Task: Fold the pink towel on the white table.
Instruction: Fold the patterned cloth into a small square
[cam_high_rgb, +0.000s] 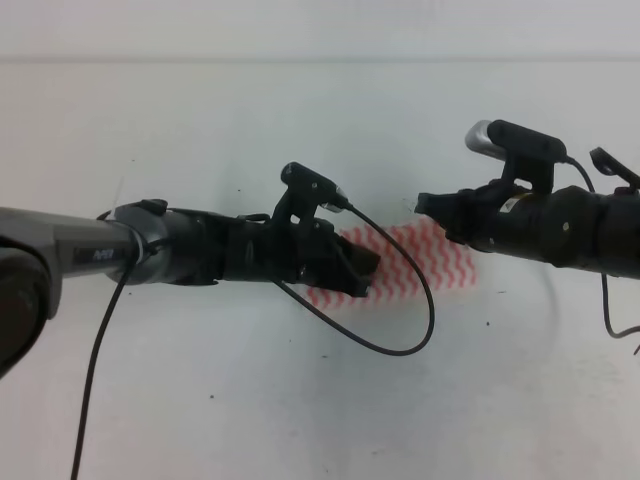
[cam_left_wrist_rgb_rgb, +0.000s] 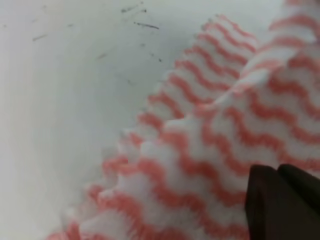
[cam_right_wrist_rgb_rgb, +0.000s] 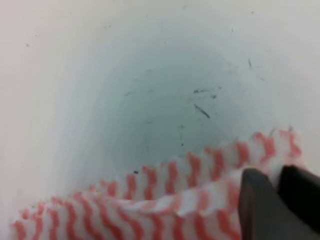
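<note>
A: Where is the towel?

B: It lies near the middle of the bench, between the two arms, bunched and rippled rather than flat. In the high view its stripes show from the left gripper across to the right gripper.

A: What of the left gripper's jaws?

B: They sit well in from the towel's 9 o'clock edge. The left wrist view shows dark fingers pressed close together at 5 o'clock in the picture, with cloth raised in a ridge just ahead; the cloth seems pinched.

A: And the right?

B: At the towel's 1 o'clock corner. In the right wrist view its fingers stand nearly closed against the lifted edge, seemingly nipping it. Bare, speckled bench lies beyond.
</note>
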